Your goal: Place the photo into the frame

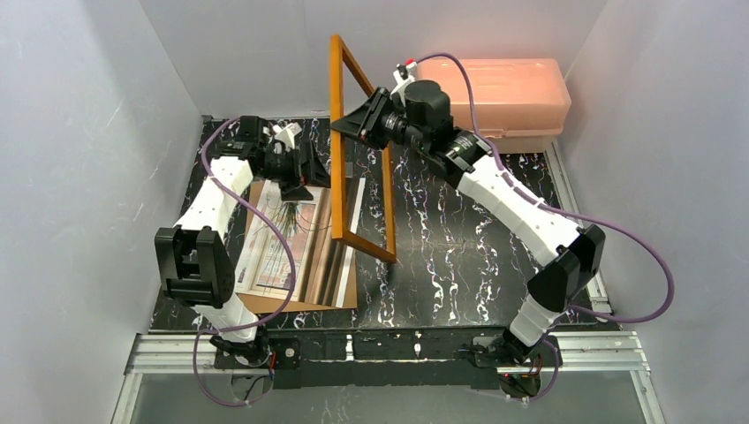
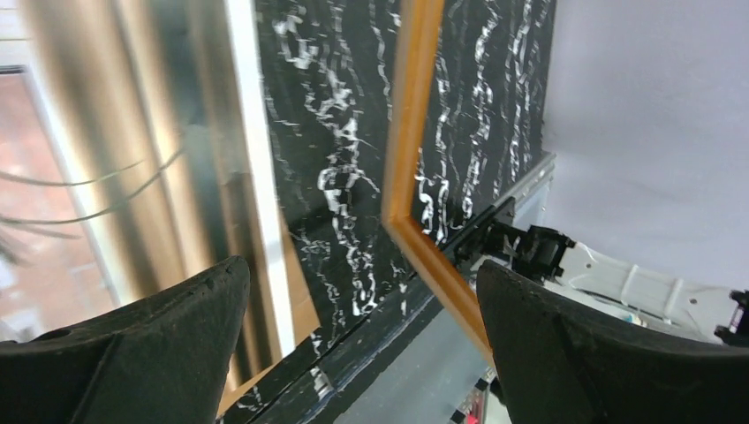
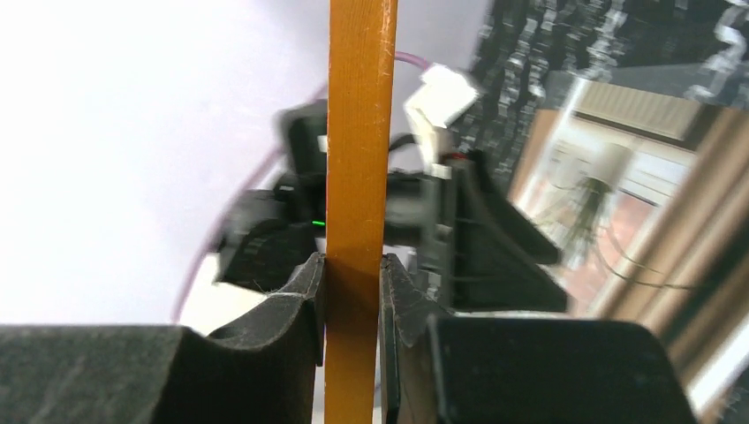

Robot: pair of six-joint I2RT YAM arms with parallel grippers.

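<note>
The orange-brown wooden frame [image 1: 339, 141] hangs upright in the air over the middle of the table, its lower rail [image 1: 364, 246] clear of the mat. My right gripper [image 1: 365, 124] is shut on the frame's upper rail [image 3: 358, 132], and the jaws pinch it from both sides [image 3: 353, 274]. The photo [image 1: 287, 238] lies flat, picture side up, on a brown backing board [image 1: 346, 296] to the left of the frame. My left gripper [image 1: 305, 179] is open and empty just above the photo's far edge. In the left wrist view the photo [image 2: 132, 177] and the frame rail [image 2: 408, 132] show beyond the open gripper [image 2: 362, 309].
A pink plastic box [image 1: 505, 93] stands at the back right against the wall. White walls close in the black marbled mat [image 1: 459, 256] on three sides. The metal rail [image 1: 397, 346] with the arm bases runs along the near edge.
</note>
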